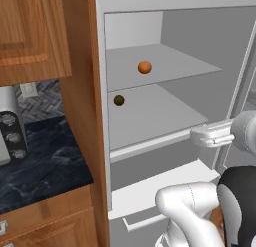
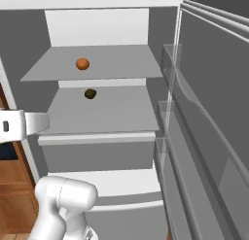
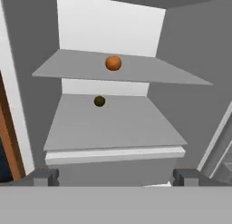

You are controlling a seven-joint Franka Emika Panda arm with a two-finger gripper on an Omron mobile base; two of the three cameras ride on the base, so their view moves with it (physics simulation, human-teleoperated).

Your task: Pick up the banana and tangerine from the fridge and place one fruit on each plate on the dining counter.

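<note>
The open fridge (image 2: pixel 99 27) holds 2 round fruits on 2 pale grey shelves. 1 tangerine (image 3: pixel 113 63) sits on the upper shelf (image 3: pixel 149 73), towards the front and near the middle. 1 dark olive-brown fruit (image 3: pixel 99 101) sits on the lower shelf (image 3: pixel 113 128), far back, just below and slightly left of the tangerine. No banana is seen on either shelf.

The gripper (image 3: pixel 116 175) hangs in front of the fridge, level with the front lip of the lower shelf and well apart from both fruits. In the hand view its 2 fingertips (image 3: pixel 43 177) stand wide apart at the bottom corners, with nothing between them and touching nothing.

The fridge door (image 2: pixel 214 112) stands open on the right, its clear door shelves bare. Left of the fridge, wood cabinets (image 1: pixel 35 31) flank a dark marbled counter (image 1: pixel 45 171), where 1 grey appliance (image 1: pixel 11 131) with 3 round knobs stands. No writing or labels can be read anywhere.
</note>
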